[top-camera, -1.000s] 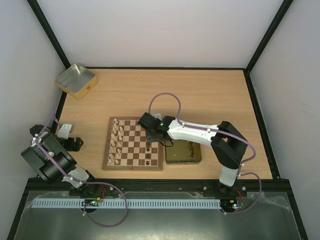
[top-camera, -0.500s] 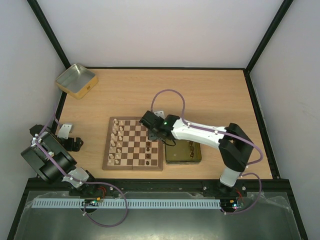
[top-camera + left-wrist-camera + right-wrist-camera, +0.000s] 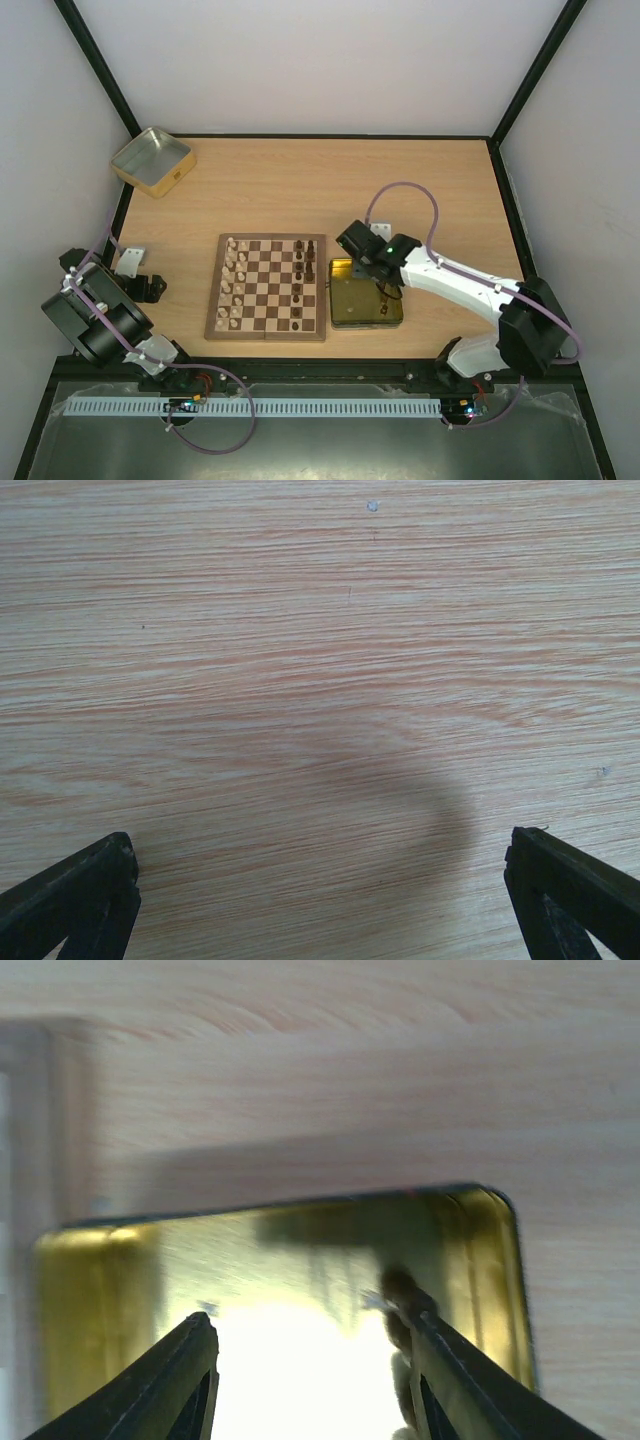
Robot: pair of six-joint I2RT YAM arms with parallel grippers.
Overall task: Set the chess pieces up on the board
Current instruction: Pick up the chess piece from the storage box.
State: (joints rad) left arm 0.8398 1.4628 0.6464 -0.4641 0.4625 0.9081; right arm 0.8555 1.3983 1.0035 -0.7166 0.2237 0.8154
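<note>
My left arm is folded at lower left, its claw (image 3: 320, 845) spread wide over bare worktop (image 3: 320, 630). My right arm stretches to centre-right, its claw (image 3: 312, 1325) apart above the gold tin (image 3: 100, 1290). The tin lies just right of the board (image 3: 266, 288), and the chess pieces (image 3: 232, 280) line the board's side edges.

walls (image 3: 300, 60): plain white; table (image 3: 420, 180): pale wood grain; corner posts (image 3: 97, 70): black; light: even, soft

Pale wood table (image 3: 400, 180): board (image 3: 272, 285) near centre; gold tin (image 3: 352, 305) at its 3 o'clock, edges possibly touching; square tin (image 3: 152, 160) at 10 o'clock corner.
</note>
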